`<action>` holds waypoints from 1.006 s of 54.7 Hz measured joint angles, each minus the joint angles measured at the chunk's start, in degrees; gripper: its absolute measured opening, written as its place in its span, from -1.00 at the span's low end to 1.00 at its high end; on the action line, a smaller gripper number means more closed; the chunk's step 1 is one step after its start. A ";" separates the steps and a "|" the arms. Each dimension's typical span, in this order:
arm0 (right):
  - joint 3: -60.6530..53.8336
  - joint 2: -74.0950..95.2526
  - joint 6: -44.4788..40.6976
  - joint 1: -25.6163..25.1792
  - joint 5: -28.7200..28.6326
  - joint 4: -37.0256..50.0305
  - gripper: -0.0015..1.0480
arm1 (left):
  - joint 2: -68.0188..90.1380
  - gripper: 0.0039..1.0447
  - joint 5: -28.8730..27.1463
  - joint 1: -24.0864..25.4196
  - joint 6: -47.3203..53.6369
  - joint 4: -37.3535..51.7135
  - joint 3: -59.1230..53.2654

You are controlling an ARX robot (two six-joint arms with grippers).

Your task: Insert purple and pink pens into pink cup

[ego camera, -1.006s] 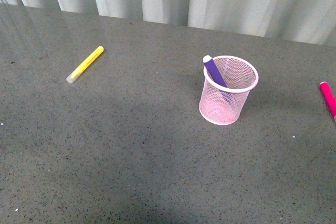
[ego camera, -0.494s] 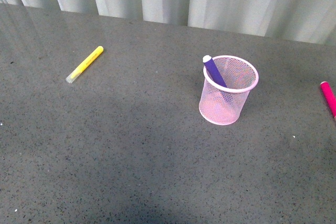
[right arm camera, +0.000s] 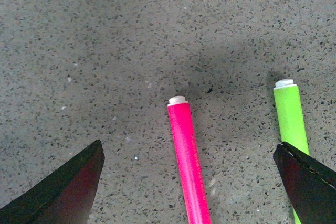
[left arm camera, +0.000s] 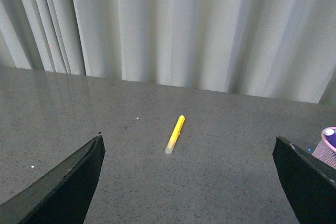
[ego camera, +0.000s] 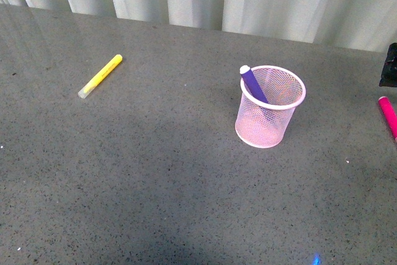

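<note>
Two right fingers [right arm camera: 63, 192] spread wide (empty), pink pen [right arm camera: 188, 166] below, untouched

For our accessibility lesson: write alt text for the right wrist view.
A hot pink marker lies on a speckled grey table, centred between the open fingers of the right gripper; a green marker lies beside it.

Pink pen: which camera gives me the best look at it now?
Right wrist view: the pink pen shows close up, its pale end clear, beside a green pen. Front view catches only part of the pen, cut off at the right edge. Left wrist view does not show it.
</note>
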 joint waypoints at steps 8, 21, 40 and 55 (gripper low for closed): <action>1.07 1.97 0.48 -0.42 -0.68 0.07 0.87 | 0.00 0.88 0.00 0.00 0.00 0.00 0.00; 1.73 4.92 0.83 -0.17 -0.85 1.36 0.87 | 0.00 0.88 0.00 0.00 0.00 0.00 0.00; 2.78 7.69 1.66 0.11 -1.05 2.56 0.87 | 0.00 0.88 0.00 0.00 0.00 0.00 0.00; 3.10 8.35 1.51 0.17 -0.66 3.78 0.64 | 0.00 0.88 0.00 0.00 0.00 0.00 0.00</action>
